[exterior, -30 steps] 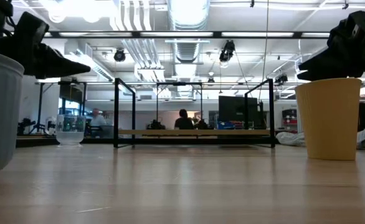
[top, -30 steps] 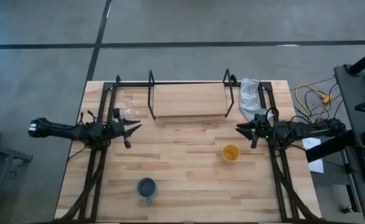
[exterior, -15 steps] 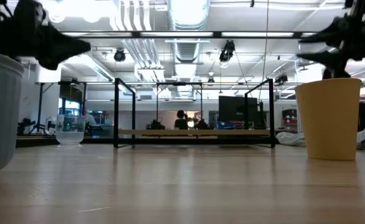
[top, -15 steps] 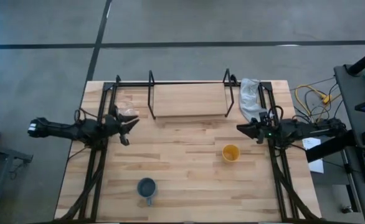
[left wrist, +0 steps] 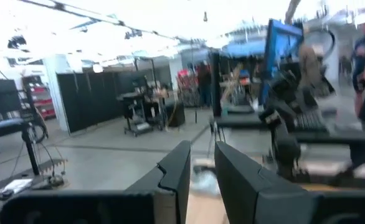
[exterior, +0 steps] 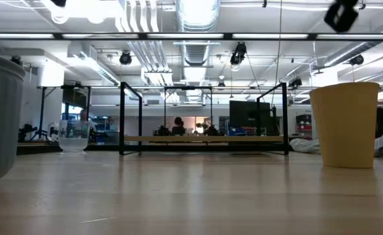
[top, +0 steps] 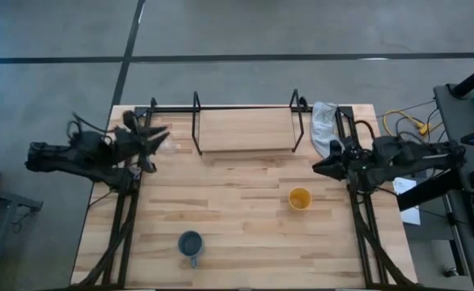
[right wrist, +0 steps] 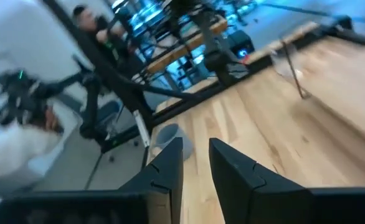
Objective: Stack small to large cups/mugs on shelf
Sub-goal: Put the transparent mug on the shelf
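The shelf (top: 245, 129) stands at the table's far edge and also shows in the low view (exterior: 204, 139). The clear glass cup (exterior: 74, 135) stands upright on the table left of the shelf. The yellow cup (top: 299, 198) stands at the right and the grey-blue mug (top: 191, 244) near the front edge. My left gripper (top: 158, 136) hangs raised above the glass cup's area. My right gripper (top: 318, 168) hangs raised, a little beyond and to the right of the yellow cup. Each wrist view shows its fingers close together with only a narrow slit, left (left wrist: 202, 149) and right (right wrist: 196, 146). Both hold nothing.
A white cloth (top: 324, 128) lies by the shelf's right end. Black frame rails (top: 128, 210) run along the table's left and right sides. Bare tabletop lies between the shelf and the two front cups. People show in the room behind.
Both arms have risen from low over the table, and their grippers have left the low view through its top. My left gripper has also gone toward the far-left corner. My right gripper has drawn back a little toward the right edge. The cups have stayed put.
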Available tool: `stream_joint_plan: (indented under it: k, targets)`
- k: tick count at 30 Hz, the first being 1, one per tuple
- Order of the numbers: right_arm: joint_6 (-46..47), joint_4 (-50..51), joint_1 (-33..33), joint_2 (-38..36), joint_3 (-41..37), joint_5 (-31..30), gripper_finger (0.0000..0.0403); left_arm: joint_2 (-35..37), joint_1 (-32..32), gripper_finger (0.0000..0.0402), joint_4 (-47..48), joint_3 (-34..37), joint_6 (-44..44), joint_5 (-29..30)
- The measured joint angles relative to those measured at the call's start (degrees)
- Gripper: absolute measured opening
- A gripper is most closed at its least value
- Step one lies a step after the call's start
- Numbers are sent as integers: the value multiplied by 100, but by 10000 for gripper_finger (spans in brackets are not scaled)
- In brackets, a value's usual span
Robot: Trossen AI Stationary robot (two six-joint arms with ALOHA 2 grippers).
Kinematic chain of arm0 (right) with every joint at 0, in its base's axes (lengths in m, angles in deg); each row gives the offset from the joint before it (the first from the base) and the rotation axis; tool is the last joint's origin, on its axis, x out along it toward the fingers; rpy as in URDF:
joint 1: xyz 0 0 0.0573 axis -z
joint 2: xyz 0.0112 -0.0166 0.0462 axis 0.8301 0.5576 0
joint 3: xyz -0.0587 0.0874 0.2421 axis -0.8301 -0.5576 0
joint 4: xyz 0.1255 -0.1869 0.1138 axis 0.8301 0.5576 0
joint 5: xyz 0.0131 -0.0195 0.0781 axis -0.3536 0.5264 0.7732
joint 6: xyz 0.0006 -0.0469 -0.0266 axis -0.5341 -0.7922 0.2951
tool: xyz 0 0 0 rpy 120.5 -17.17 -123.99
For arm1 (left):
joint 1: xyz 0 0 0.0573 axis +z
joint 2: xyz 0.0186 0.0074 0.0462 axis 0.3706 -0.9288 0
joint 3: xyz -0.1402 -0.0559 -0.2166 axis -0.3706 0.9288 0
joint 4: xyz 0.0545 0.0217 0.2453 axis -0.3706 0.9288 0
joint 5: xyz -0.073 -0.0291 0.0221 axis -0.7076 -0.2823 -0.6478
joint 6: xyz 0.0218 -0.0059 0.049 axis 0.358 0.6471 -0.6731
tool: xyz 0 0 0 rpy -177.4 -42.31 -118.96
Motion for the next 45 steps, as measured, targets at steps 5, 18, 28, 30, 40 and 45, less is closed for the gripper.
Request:
stream_joint_plan:
  k: [5,18,28,30,40,45]
  targets:
    - [-1004,404,1,705,1250,91,70,-240,0,61,-48,-831,0,313]
    - [-1521,1813,2,2096,3008,69,72,-48,0,61,442,-1760,49,302]
    - [-1305,2455,2,3096,3487,68,118,-315,0,130,1501,-1778,12,1826]
    - [-1304,2516,2,3249,3575,69,124,-313,0,149,1847,-1853,179,2023]
    - [-1165,2743,2,3744,3646,69,125,-475,0,168,5179,-2402,3279,1529]
    - [-1158,2994,2,3909,3640,69,127,-861,2,168,6695,-2695,4194,497]
